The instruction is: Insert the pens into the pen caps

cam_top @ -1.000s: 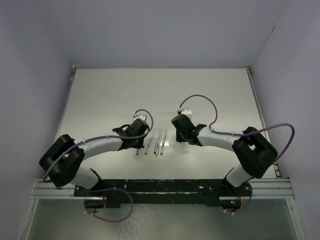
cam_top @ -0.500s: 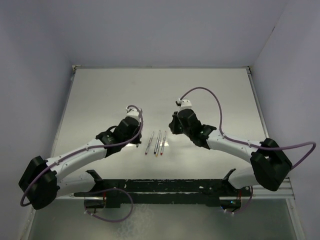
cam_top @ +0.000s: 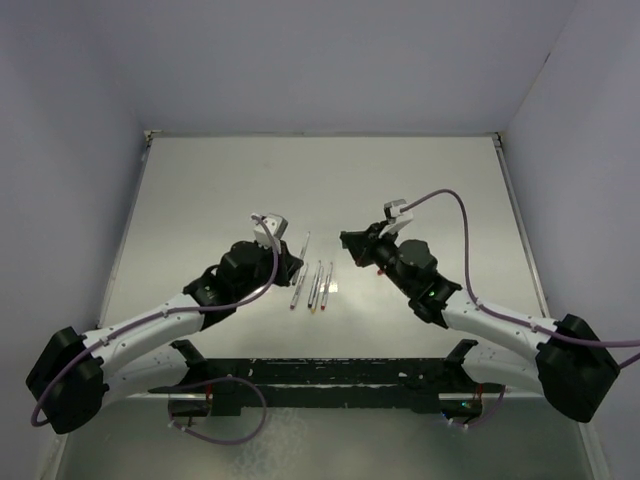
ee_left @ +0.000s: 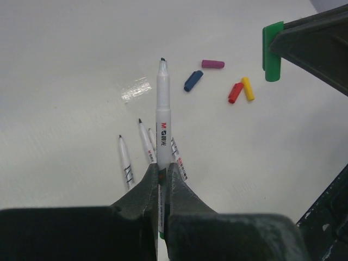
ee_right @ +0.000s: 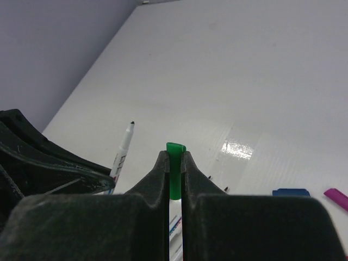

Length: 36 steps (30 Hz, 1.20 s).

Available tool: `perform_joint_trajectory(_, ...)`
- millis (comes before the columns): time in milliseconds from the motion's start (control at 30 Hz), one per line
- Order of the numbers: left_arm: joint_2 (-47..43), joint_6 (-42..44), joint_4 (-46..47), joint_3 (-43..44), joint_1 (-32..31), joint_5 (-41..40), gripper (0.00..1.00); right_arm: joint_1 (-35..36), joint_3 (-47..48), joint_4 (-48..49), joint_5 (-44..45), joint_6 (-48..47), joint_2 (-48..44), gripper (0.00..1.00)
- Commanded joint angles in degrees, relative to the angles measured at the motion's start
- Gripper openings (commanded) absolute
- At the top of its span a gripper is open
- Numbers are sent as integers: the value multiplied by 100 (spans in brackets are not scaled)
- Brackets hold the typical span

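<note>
On the white table, the left arm and the right arm face each other across the middle, the one reaching toward 2 o'clock, the other toward 10. The left gripper is clamped almost shut on the rear of a pen, whose dark tip points to 12 o'clock in the wrist view. The right gripper pinches a green cap, jaws closed to the cap's width; from the left wrist that cap sits at 2 o'clock, apart from the tip. The other pens lie side by side on the table between the grippers. The blue cap, purple cap, red cap and yellow cap lie loose at 1 o'clock from the held pen. Tip and cap are not lined up; a push off-axis would likely pivot the cap in its grip or slide the long, rear-held pen back through the jaws. The barrel reads "M&G", followed by characters too small to read.
</note>
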Motion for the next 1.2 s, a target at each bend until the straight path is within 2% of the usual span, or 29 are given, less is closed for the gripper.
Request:
perform_joint_trajectory(0,11,-21,1580,-208,-139,515,0,-52,-387,1890,-138,4,-200,0)
perform_joint_trajectory(200,324,-130,2090,-145,-433,549,0,-79,-832,3288,-37,232,-144,0)
perform_joint_trajectory(400,494,-211,2223,4,-737,504,0,-76,-918,4015,14,214,56,0)
perform_joint_trajectory(767,215,-398,2328,4,-853,434,0,-83,-873,4197,-155,215,247,0)
perform_joint_trajectory(1167,372,-509,2529,21,-872,583,0,-78,-818,4456,-277,364,543,0)
